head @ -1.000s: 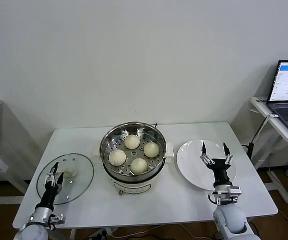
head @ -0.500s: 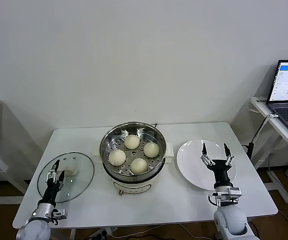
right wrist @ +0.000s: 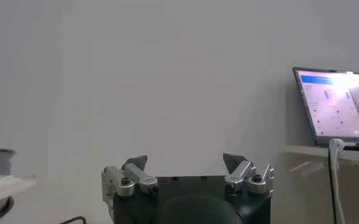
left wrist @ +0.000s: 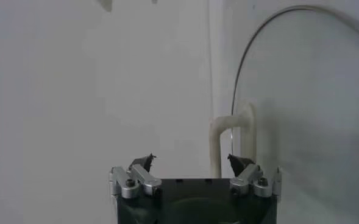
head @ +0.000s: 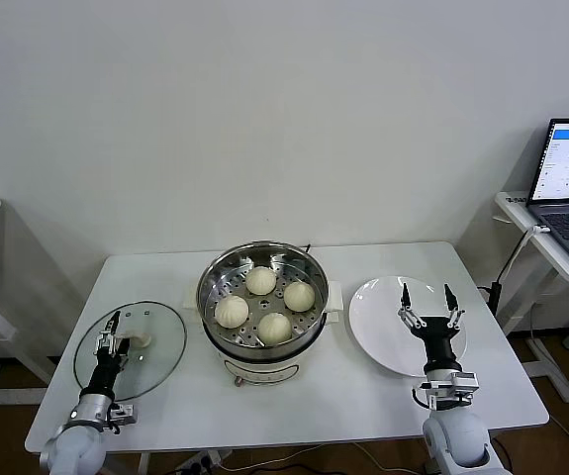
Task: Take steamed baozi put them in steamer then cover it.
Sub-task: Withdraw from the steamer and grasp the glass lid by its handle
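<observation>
Both tools point about level, fingers apart

Left tool (head: 114,334) is over the glass cover (head: 155,341) on the desk (head: 363,396); right tool (head: 426,304) over the white plate (head: 378,322). Four pleated baozi (head: 275,327) sit in the steel steamer (head: 215,282).

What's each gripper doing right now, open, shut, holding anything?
Left gripper: open, holding nothing, over the cover.
Right gripper: open, holding nothing, over the plate.

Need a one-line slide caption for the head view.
Four baozi in the open steamer, cover on the table, both grippers open: left gripper, right gripper.
</observation>
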Controlling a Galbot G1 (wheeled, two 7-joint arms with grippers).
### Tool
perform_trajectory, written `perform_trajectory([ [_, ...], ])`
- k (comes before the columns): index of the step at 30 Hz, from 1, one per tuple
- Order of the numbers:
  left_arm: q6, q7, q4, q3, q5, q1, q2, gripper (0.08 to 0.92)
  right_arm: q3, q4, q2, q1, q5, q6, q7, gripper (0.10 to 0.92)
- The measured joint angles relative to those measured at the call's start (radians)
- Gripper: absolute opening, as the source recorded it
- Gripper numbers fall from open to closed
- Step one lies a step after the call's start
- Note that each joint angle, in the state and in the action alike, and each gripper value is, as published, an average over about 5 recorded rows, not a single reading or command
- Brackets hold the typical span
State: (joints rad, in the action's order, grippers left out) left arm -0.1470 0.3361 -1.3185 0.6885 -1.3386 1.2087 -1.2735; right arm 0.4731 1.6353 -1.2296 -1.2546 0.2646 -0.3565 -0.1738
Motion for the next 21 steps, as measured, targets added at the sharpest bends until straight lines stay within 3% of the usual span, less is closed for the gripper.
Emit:
perform_trajectory([
  [4,0.003,-0.007,0.007,-0.001,0.001,-0.009,-0.001,0.740,-0.002,0.001,-0.006,0.005,-0.003,0.000,-0.001,0.823],
  [21,0.002,-0.023,0.047,0.002,0.020,-0.024,0.003,0.247,-0.003,0.009,-0.019,0.010,-0.014,-0.001,-0.007,0.823],
])
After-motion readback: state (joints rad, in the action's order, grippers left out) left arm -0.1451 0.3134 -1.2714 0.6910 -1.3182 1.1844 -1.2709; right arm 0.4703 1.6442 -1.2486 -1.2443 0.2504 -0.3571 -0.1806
